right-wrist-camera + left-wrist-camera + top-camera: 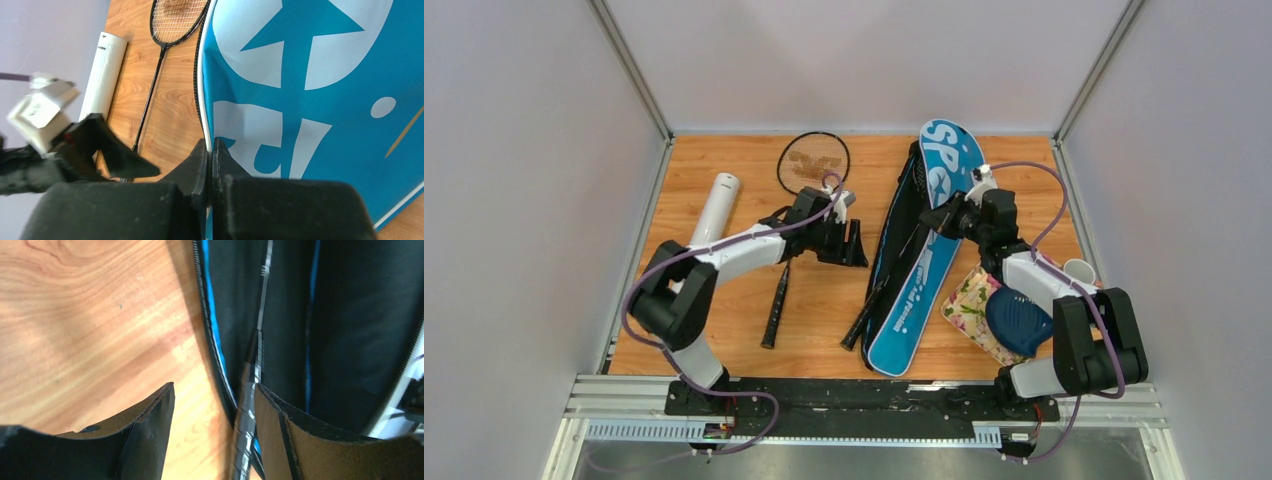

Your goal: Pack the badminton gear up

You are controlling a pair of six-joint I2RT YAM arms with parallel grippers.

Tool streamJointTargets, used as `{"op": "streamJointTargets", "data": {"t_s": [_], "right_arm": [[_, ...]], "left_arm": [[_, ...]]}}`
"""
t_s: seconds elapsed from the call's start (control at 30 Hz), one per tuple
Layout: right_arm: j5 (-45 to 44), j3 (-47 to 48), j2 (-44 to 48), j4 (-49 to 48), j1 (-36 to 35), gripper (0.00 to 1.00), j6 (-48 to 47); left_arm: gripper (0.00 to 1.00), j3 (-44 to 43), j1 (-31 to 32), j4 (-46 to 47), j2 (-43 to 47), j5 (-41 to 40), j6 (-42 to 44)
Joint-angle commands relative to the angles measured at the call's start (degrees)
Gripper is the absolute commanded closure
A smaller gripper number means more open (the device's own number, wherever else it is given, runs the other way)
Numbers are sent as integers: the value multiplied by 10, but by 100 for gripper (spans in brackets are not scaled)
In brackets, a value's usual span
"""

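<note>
Item: badminton gear on wood table [824, 300], partly packed. Blue SPORT cover [921, 295] lies lengthwise centre-right, head end toward the far side, unzipped; its upper flap is raised along the left edge, so the black lining shows. Racket no. 2 [864, 322] lies inside the cover w/ its grip sticking out past the near left edge onto the table; left wrist view shows its glinting shaft [256, 365] running along the lining [350, 340] just inside the zip. Racket no. 1 [813, 162] lies loose on the table left of the cover, head at the far side, grip toward the arms, apart from the cover. White tube [714, 210] lies far left, roughly parallel to racket no. 1, not touching it. Left gripper [852, 250]: jaws spread, holding nothing, poised low at the cover's left edge; its fingers [150, 435] bracket bare wood, the zip edge and the shaft of racket no. 2, which runs next to the right-hand finger. Right gripper [210, 150]: pinched tight on the flap's white-piped edge, holding it up. Misc.: floral cloth [969, 300] right of the cover, w/ dark blue shell-shaped object [1019, 320] resting on it, beside the R arm.
</note>
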State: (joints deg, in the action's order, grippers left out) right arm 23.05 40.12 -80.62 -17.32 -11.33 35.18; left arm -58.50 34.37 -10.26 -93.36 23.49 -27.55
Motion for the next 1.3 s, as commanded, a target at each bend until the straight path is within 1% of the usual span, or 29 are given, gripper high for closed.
{"op": "streamJointTargets", "data": {"t_s": [0.0, 0.07, 0.13, 0.2, 0.33, 0.43, 0.53, 0.6, 0.63, 0.67, 0.73, 0.77, 0.8, 0.87, 0.97, 1.0, 1.03, 1.1, 1.17, 1.2, 1.27], "right_arm": [[30, 2, 14, -52, 4, 100, 2], [31, 4, 17, -47, 4, 100, 1], [32, 3, 20, -45, 6, 100, -1], [36, 6, 20, -44, 6, 100, -1], [40, 8, 19, -45, 6, 100, -1], [42, 9, 16, -46, 5, 100, -1], [45, 11, 13, -46, 6, 100, -1], [43, 11, 13, -46, 5, 100, -2], [43, 11, 12, -46, 6, 100, -2], [39, 11, 13, -44, 6, 100, -5], [35, 9, 13, -39, 6, 100, -8], [30, 8, 14, -36, 6, 100, -11], [26, 9, 13, -26, 6, 100, -16], [6, 18, 11, 0, 4, 100, -25], [-26, 33, 18, 65, 3, 100, -39], [-30, 39, 25, 103, 2, 100, -40], [-34, 46, 30, 125, 0, 100, -37], [-47, 65, 46, 170, -11, 100, -35], [-73, 92, 55, 218, -19, 100, -33], [-82, 101, 56, 263, -23, 100, -31], [-97, 118, 55, 311, -23, 100, -24]], "left_arm": [[33, -55, -4, 66, -80, 8, 27], [33, -83, -6, 92, -120, 23, 22], [33, -88, -6, 139, -141, 12, 16], [33, -105, -8, 145, -174, -1, 12], [34, -163, -8, 147, -252, 33, -2], [37, -163, -8, 179, -277, 50, -30], [43, -161, -6, 203, -286, 58, -49], [51, -161, -3, 210, -287, 63, -50], [59, -168, -3, 205, -285, 67, -47], [77, -174, -3, 197, -282, 70, -37], [92, -201, -3, 137, -265, 48, -12], [100, -213, -3, 118, -259, 42, 16], [100, -224, -3, 76, -251, 26, 28], [100, -252, -3, 44, -225, 13, 50], [100, -275, -3, -10, -185, -3, 51], [100, -282, -3, -23, -179, -6, 49], [100, -303, -3, -37, -171, -5, 47], [100, -334, -3, -96, -173, 2, 38], [100, -376, -2, -139, -178, 15, 27], [100, -388, -1, -148, -179, 23, 24], [100, -405, 3, -154, -170, 31, 19]]}}
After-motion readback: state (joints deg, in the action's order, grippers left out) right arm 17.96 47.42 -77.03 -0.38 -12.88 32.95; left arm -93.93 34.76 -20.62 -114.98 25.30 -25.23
